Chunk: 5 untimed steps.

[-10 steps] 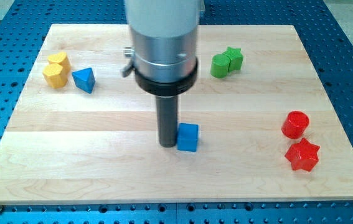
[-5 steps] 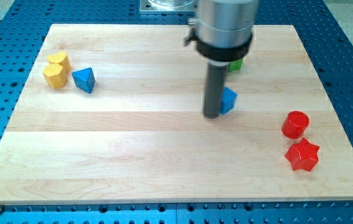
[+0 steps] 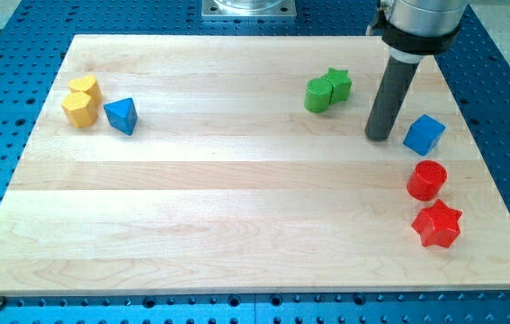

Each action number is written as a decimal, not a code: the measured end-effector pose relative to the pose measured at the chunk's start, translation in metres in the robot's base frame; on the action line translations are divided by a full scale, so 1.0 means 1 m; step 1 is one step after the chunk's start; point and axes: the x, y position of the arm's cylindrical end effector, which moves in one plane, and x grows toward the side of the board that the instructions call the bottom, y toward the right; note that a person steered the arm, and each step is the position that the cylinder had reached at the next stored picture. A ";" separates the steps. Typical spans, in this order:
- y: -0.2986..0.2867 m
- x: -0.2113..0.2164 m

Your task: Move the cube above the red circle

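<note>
Camera view: no jaws show; my tip stands just left of blue cube above red circle.

Board: pale wood with light grain banding; surrounding table blue, dotted with a regular hole pattern. Blue cube at 3 o'clock of my tip, which is dark grey below a silver collar. Red circle and red star: same bright red. Green star and green cylinder-like block: matching green. Two yellow blocks; blue pyramid-like block at their 3 o'clock.
</note>
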 end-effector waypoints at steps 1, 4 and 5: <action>0.060 -0.012; 0.126 0.030; 0.117 0.030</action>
